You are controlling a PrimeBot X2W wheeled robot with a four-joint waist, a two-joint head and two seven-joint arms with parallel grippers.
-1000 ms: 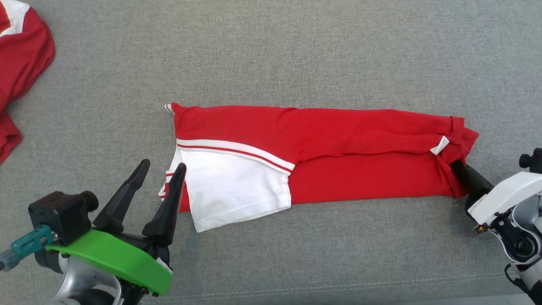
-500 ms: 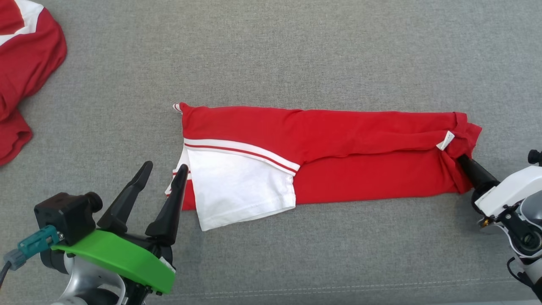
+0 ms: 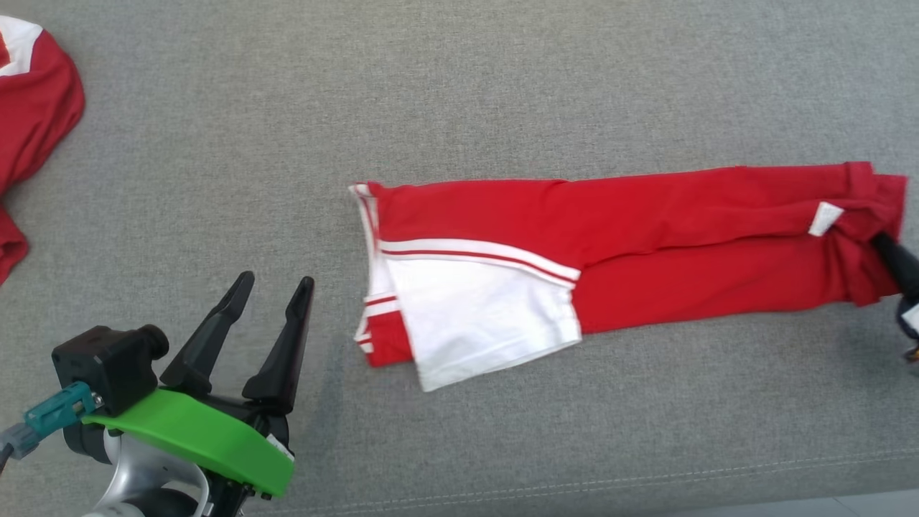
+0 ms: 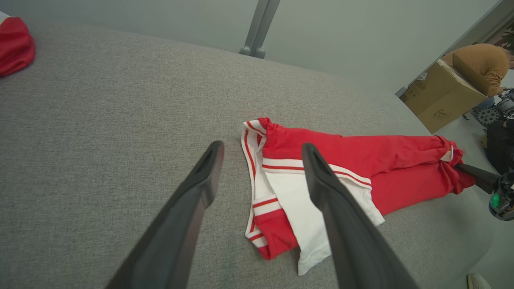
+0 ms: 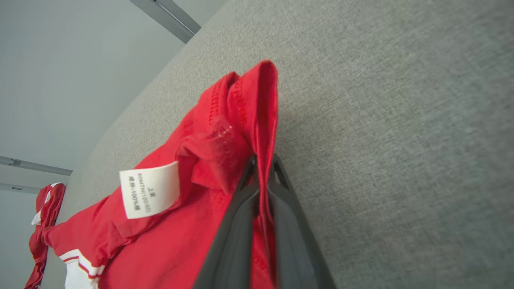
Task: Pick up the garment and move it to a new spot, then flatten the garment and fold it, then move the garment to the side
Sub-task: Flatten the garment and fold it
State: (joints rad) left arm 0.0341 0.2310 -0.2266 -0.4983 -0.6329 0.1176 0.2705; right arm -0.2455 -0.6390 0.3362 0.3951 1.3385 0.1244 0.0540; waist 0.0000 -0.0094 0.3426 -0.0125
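Right fingers [image 5: 237, 249] pinch the garment [image 3: 682, 237], red cloth [image 3: 36, 108] far left.

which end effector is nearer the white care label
Right. The right end effector grips the garment beside the care label; the left end effector sits open past its opposite end.

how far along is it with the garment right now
Done: the garment lies flat on the grey cushion, folded lengthwise into a long strip. In hand: the right gripper is shut on its red hem end; the left gripper is open, apart from the white sleeve end. Left: likely folding it shorter, then moving it aside.
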